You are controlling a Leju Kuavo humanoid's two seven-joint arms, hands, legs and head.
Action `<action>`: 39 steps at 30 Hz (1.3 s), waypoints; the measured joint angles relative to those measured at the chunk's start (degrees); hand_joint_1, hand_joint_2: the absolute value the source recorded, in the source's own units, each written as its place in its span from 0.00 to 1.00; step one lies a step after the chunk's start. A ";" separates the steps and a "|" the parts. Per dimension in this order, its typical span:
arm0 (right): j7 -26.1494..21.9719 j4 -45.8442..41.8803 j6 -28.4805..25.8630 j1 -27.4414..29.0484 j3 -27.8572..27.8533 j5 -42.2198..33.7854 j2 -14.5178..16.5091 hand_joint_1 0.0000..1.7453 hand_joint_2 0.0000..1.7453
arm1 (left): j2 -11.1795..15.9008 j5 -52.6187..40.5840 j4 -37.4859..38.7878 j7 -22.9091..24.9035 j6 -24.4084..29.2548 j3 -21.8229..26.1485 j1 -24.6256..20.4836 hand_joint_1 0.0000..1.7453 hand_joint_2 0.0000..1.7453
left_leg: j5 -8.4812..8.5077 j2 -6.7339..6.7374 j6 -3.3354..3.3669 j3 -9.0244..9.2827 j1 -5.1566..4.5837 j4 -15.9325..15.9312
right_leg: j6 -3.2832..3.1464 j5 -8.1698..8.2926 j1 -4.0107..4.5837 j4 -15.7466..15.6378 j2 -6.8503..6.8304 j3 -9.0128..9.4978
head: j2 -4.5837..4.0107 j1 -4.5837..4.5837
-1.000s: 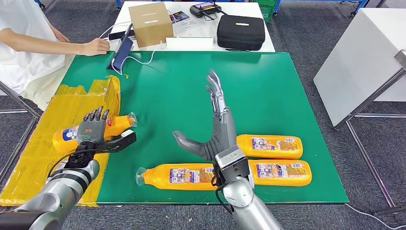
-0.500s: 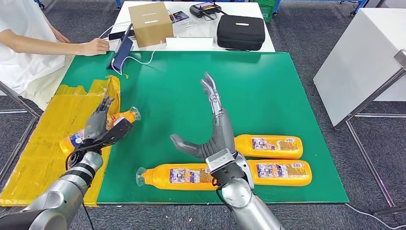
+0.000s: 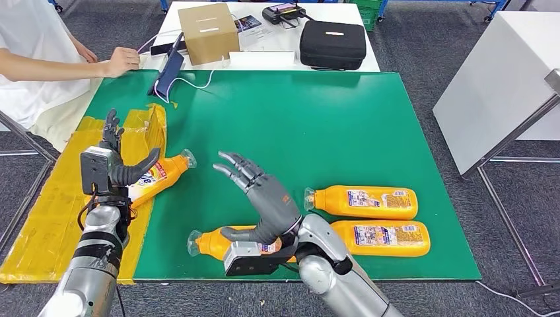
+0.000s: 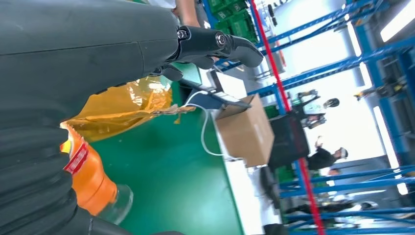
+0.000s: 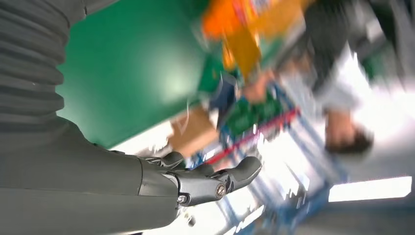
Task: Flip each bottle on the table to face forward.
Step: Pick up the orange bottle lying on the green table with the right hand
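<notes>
Four orange bottles lie on their sides on my green table (image 3: 370,119). My left robot hand (image 3: 112,165) is at the table's left edge, fingers pointing up and apart, thumb out toward the nearest bottle (image 3: 155,177); I cannot tell whether the thumb touches it, but nothing is gripped. That bottle lies aslant, half on the yellow sheet (image 3: 59,198) and half on the green, its clear cap toward the middle of the table. In the left wrist view its orange neck and clear cap (image 4: 105,193) show just beside my grey cover.

My right robot hand (image 3: 261,198) hovers open, fingers spread and curled a little, holding nothing, above the front bottle (image 3: 218,243) near the table's front edge, whose cap points left. Behind and to the right lie two more: the rear bottle (image 3: 363,202), cap to the left, and the right front bottle (image 3: 383,238), just beside it. The right wrist view is blurred.

At the far end stand a cardboard box (image 3: 207,32) and a black case (image 3: 332,43) on a white table (image 3: 277,59). A person's hand (image 3: 122,61) rests at the far left corner.
</notes>
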 joint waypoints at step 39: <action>2.75 18.00 3.97 -9.33 14.69 5.76 -8.79 0.00 1.00 | -2.11 6.58 -0.31 -0.69 -2.33 -2.04 0.97 0.00 1.00 | 0.02 -0.02 0.02 0.00 -0.02 0.02 | 0.02 0.02 0.00 0.00 -0.01 0.01 | 0.00 0.00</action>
